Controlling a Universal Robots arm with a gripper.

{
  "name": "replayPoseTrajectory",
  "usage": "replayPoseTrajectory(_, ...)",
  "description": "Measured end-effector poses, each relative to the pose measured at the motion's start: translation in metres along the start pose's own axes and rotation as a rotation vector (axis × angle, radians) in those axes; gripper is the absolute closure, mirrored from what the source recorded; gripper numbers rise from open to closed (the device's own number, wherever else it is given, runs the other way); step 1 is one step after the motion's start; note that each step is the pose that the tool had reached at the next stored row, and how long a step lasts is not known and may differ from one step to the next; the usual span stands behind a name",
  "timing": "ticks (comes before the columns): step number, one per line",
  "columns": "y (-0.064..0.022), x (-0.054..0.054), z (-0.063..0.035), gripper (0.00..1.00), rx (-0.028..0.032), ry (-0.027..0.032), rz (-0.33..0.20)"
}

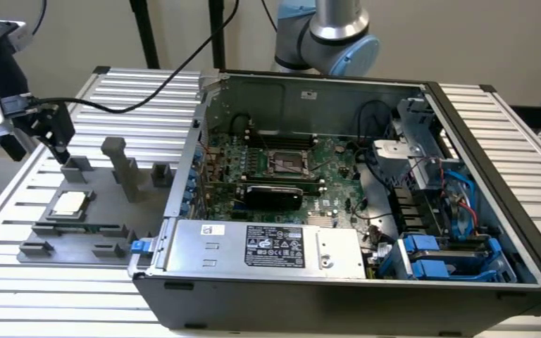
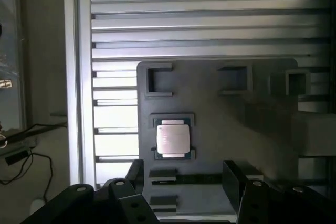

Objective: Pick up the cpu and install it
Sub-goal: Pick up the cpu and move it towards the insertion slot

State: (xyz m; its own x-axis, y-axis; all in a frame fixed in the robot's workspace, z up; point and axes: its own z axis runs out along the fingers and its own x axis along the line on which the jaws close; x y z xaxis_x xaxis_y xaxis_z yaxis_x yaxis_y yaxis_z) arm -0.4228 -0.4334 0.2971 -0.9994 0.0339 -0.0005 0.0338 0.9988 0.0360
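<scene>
The cpu [image 1: 70,203] is a small square chip with a silvery top, lying flat in a holder on the grey fixture plate [image 1: 110,211] at the exterior view's left. In the wrist view the cpu [image 2: 172,139] sits between two low brackets. My gripper [image 1: 59,148] hangs above the fixture's far end, apart from the chip. Its two black fingers [image 2: 134,174] stand wide apart with nothing between them, so the gripper [image 2: 185,181] is open. The black socket [image 1: 289,163] on the motherboard lies inside the open computer case [image 1: 346,282].
Grey upright blocks [image 1: 120,165] rise from the fixture plate close to the chip. The case wall [image 1: 181,190] stands between fixture and motherboard. A black cable [image 1: 129,105] trails from the gripper across the ribbed aluminium table [image 1: 26,296]. Drive bays and blue wiring [image 1: 449,246] fill the case's right.
</scene>
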Motion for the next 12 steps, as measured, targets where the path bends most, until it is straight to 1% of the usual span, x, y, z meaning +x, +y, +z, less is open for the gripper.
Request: replayPoseTrajectory(12,-0.0008,-0.001,0.0218,0.29,0.0000,0.0001,-0.002)
